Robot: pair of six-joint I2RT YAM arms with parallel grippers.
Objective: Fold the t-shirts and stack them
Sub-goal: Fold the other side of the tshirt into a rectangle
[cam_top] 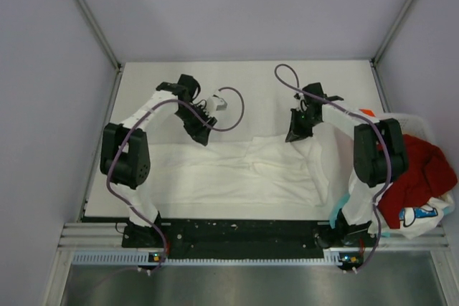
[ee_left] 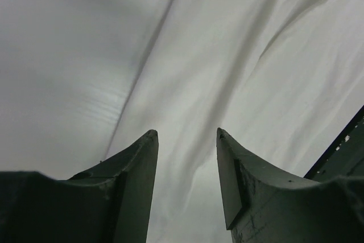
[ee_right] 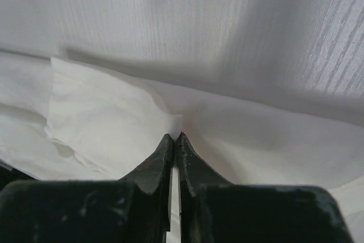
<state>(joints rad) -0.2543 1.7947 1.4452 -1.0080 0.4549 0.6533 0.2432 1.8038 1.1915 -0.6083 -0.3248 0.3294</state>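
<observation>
A white t-shirt lies spread across the near half of the table, plain side up, with folds near its middle. My left gripper is open and empty just above the shirt's far edge; the wrist view shows white cloth between and beyond its fingers. My right gripper is shut on a pinch of the white shirt's far edge, with the cloth coming out at the fingertips. A red t-shirt and a white one with a blue graphic sit in the basket at the right.
A white plastic lattice basket stands at the table's right edge beside the right arm. The bare table top lies beyond the shirt. Metal frame posts and grey walls close in the sides and back.
</observation>
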